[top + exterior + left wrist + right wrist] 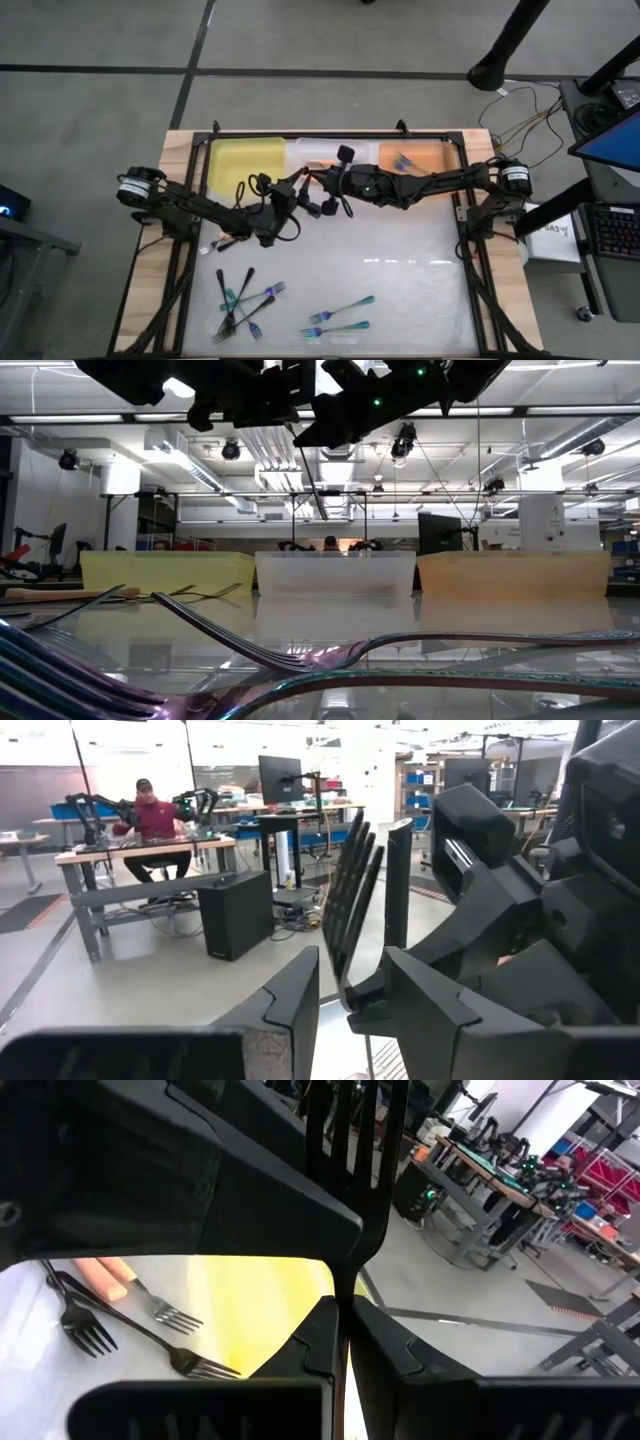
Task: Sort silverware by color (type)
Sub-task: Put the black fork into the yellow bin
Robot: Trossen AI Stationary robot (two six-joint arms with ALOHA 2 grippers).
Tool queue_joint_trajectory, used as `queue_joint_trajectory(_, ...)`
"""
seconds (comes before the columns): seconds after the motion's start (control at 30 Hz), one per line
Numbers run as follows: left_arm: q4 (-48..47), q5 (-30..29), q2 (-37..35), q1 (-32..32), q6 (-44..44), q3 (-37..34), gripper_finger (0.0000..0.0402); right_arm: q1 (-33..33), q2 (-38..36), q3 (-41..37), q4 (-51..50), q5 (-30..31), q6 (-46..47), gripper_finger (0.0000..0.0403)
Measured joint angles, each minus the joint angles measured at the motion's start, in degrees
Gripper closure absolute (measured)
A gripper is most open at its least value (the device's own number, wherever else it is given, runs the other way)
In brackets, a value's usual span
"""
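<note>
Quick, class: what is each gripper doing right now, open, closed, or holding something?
Left gripper: jaws partly open around a black fork, not clamped on it.
Right gripper: closed on the same black fork, above the middle of the table.

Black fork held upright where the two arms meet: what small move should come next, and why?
Probably close the left gripper on the black fork: the right gripper is shut on it, and the left's open fingers flank it.
</note>
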Motion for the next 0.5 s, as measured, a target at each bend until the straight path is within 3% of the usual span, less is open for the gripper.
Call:
queue_joint_trajectory(0.4, 0.1, -0.5, 0.0, 0.0, 0.1, 0.0, 0.0306, -0.1, 0.0, 0.0, 0.0, 0.2, 0.0, 0.0394)
queue_joint_trajectory(0.5, 0.1, -3.0, 0.0, 0.0, 0.7, 0.3, 0.031, -0.1, 0.0, 0.0, 0.1, 1.8, -0.1, 0.0394)
